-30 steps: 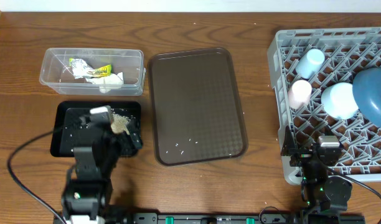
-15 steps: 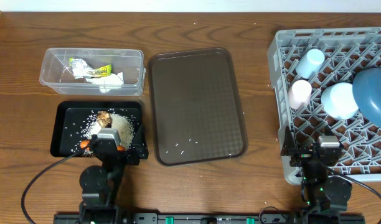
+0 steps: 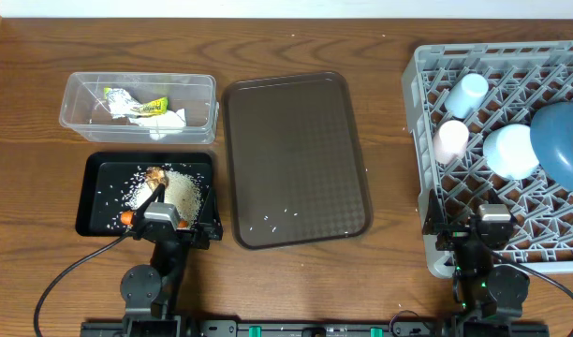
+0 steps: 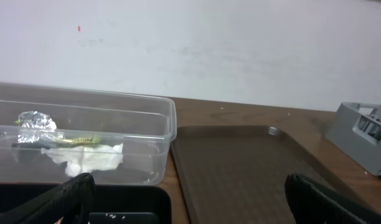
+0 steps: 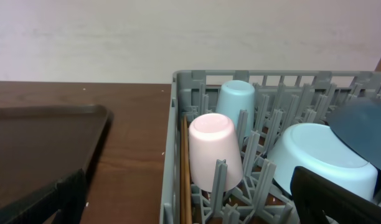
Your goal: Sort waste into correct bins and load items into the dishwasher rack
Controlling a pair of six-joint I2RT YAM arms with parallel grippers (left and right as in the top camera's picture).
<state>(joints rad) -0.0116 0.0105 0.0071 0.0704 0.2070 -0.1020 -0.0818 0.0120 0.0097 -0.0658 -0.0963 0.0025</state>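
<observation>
Sorting looks about done: left tool (image 4: 189,186) and right tool (image 5: 187,179) both spread, empty; wrapper (image 4: 35,121) in tub (image 4: 169,124) ahead-left of the left one, cups (image 5: 214,152) in rack (image 5: 170,155) dead ahead of the right. White specks (image 3: 277,218) on brown tray (image 3: 296,140), maybe rice, would need a fine pinch next

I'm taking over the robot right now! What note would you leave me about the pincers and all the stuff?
Left pincer: open, holding nothing, by the black tray.
Right pincer: open, holding nothing, by the rack.
Clear tub: wrapper, napkins.
Black tray: rice, brown lump, carrot.
Rack: light blue cup, pink cup, small bowl, dark blue bowl, chopsticks.
Done: sorting and loading look finished.
Left: perhaps only the stray grains on the brown tray.
</observation>
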